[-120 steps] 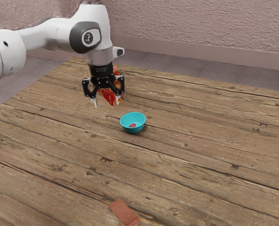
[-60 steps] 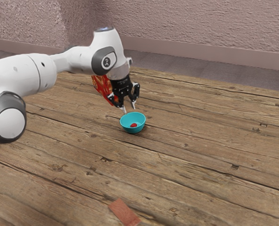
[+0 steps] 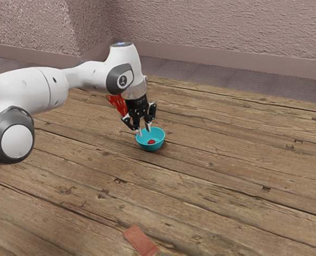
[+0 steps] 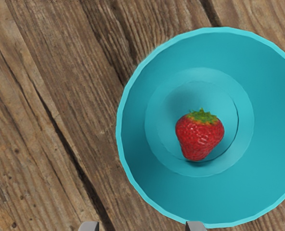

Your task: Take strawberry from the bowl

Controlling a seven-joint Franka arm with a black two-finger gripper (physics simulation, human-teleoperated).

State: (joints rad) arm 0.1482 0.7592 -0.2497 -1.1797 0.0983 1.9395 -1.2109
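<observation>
And here is the strawberry (image 4: 199, 137), lying in the turquoise bowl (image 4: 272, 130)! The wrist view looks straight down on it, and what a look: the leafy green cap, the red body tapering to its tip, details the exterior view reduces to a small red spot.

Over to the exterior view, and there's the gripper (image 3: 144, 131), pointing down at the bowl's rim on the exterior view's left, its fingers spread with a gap between them. Whether a fingertip touches the rim, I can't tell. Beyond the gripper, a red and yellow patterned thing (image 3: 117, 103), partly hidden by the hand; well apart on the near side, a flat reddish-brown strip (image 3: 140, 240).

Back inside the bowl: the strawberry sits on the round floor, turquoise showing on every side between it and the walls. That's room around the fruit! Outside, wooden planks surround the bowl, and the worktop's (image 3: 227, 160) far edge lies well apart from it, short of the wall (image 3: 222, 32).
</observation>
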